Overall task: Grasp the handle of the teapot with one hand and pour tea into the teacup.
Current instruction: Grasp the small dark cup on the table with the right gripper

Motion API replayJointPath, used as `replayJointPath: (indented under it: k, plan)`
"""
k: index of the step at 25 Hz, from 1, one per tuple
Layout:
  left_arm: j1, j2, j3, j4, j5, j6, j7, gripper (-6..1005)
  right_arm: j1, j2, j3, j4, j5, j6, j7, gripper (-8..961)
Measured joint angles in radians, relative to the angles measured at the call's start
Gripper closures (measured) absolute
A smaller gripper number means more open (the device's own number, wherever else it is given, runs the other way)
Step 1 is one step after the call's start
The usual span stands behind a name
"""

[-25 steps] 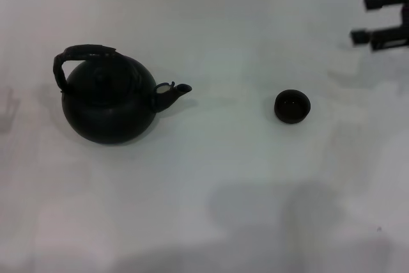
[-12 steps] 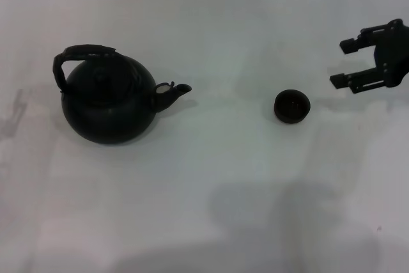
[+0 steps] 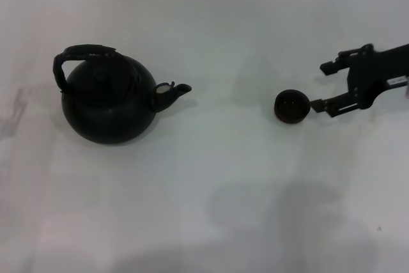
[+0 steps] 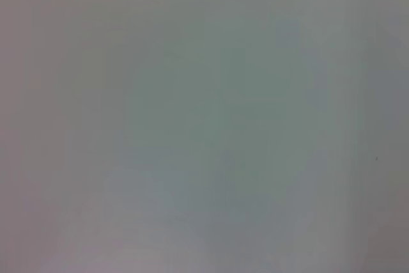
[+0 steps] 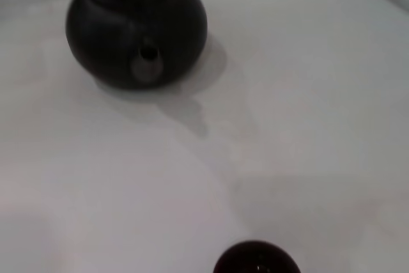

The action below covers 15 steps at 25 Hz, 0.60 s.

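The large round black teapot (image 3: 108, 101) stands upright on the left of the white table, its spout (image 3: 172, 93) pointing right and its black arched handle (image 3: 80, 55) rising over the lid. The tiny black teacup (image 3: 292, 106) sits to its right. My right gripper (image 3: 319, 85) is open just right of the teacup, its lower fingertip close to the cup's rim, nothing held. In the right wrist view the teapot (image 5: 136, 27) is far off and the teacup (image 5: 256, 259) is near. The left gripper is out of view.
The white table (image 3: 211, 183) spreads around both objects. Soft shadows lie on its front part. The left wrist view gives only a blank pale surface.
My right gripper has come in from the far right edge, moving left and down until it is beside the teacup. Teapot and teacup have not moved.
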Motion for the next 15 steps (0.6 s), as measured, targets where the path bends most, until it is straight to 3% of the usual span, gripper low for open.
replayJointPath:
  k: [7,15]
  plan:
    - [0.000,0.001,0.000,0.004,-0.001,-0.006,0.001,153,0.010,0.002,-0.076,0.074,0.015,-0.110,-0.001,87]
    - [-0.003,0.002,-0.002,0.027,-0.002,-0.018,0.001,152,0.037,0.002,-0.107,0.120,0.019,-0.117,0.006,85]
